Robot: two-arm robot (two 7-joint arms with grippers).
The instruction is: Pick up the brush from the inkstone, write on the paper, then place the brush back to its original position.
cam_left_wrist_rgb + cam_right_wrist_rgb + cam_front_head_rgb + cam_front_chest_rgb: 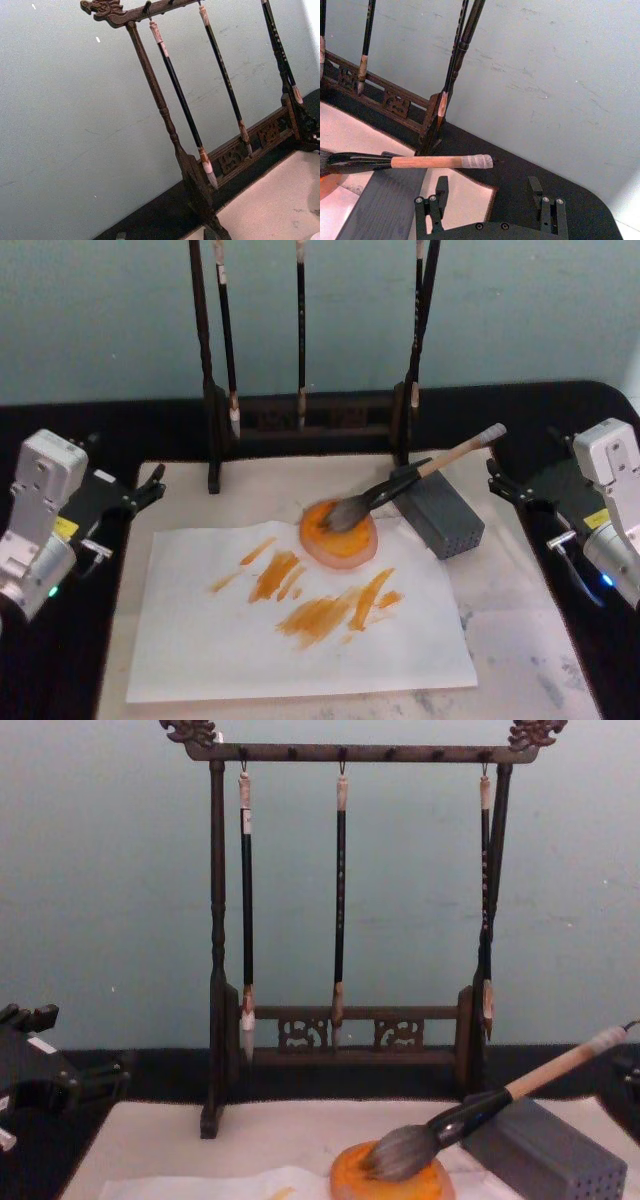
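The brush lies with its bristles in the inkstone and its handle propped on a grey block. Its long axis runs rearward and right, the wrapped end toward the nearer right gripper. That gripper's jaws stand wide apart, empty, at the table's right edge. The left gripper, likewise released, sits parked beside the paper.

The head view's upper edge cuts off the top of the rack and its thin brushes. From the chest, we see the inkstone and the paper cropped by the lower edge. The right wrist view clips the brush at its bristles.
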